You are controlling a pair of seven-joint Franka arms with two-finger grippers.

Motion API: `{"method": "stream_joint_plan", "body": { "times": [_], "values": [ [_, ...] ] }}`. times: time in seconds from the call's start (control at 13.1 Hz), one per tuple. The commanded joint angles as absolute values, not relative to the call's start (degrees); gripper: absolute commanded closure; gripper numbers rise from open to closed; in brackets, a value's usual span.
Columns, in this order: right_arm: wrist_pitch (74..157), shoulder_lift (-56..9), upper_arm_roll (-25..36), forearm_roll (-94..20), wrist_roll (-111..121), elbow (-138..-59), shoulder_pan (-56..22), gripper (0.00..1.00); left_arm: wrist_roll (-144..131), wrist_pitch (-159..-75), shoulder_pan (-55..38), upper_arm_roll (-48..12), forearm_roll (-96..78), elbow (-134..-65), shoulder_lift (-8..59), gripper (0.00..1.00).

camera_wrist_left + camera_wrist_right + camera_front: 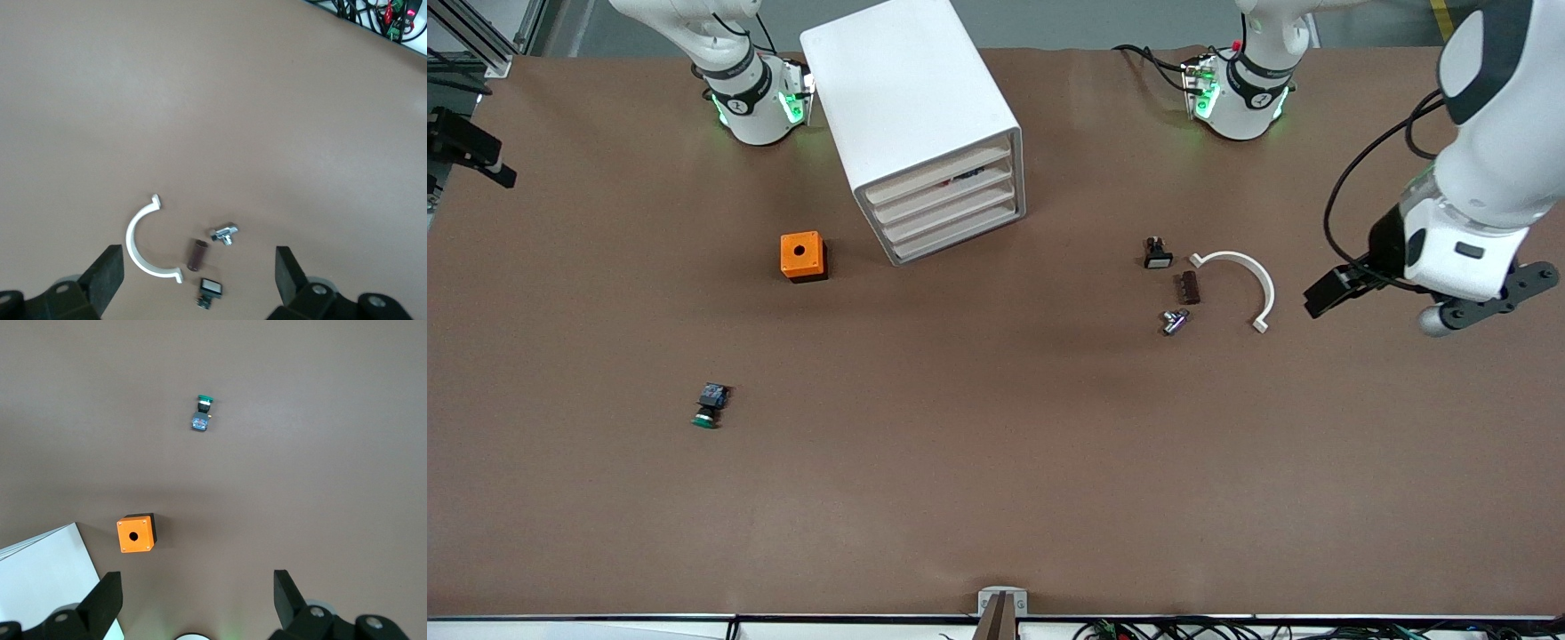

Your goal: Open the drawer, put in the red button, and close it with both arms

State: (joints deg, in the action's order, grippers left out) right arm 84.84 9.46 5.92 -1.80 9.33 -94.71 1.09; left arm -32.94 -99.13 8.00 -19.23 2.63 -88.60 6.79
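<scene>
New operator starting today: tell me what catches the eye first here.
The white drawer cabinet stands angled between the arm bases, drawers shut. An orange box sits beside it, toward the right arm's end. The left gripper hangs open near a white curved clip.

Front view high; wrist views look down (steeply) at table [996, 462].

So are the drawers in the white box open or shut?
Shut. All four fronts of the white drawer box sit flush; something dark shows below the top drawer's front.

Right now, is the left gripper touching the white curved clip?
Apart. The left wrist view shows the open left gripper up above the white curved clip, whose whole outline lies untouched on the table between the fingers.
</scene>
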Motion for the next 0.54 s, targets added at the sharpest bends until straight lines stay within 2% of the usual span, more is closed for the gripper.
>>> {"method": "stream_joint_plan", "body": {
  "times": [0.0, 0.46],
  "values": [
    [86.2, 11.3, 5.9, 0.1, 7.7, -96.9, 0.2, 0.0, -27.2, -98.2, 10.4, -19.9, 3.5, -89.1, 4.2, 0.0],
    [86.0, 11.2, 5.4, 1.9, 8.1, -96.6, -0.4, 0.0, -19.1, -92.5, 11.8, -19.8, 3.5, -89.2, 1.1, 0.0]
  ]
}}
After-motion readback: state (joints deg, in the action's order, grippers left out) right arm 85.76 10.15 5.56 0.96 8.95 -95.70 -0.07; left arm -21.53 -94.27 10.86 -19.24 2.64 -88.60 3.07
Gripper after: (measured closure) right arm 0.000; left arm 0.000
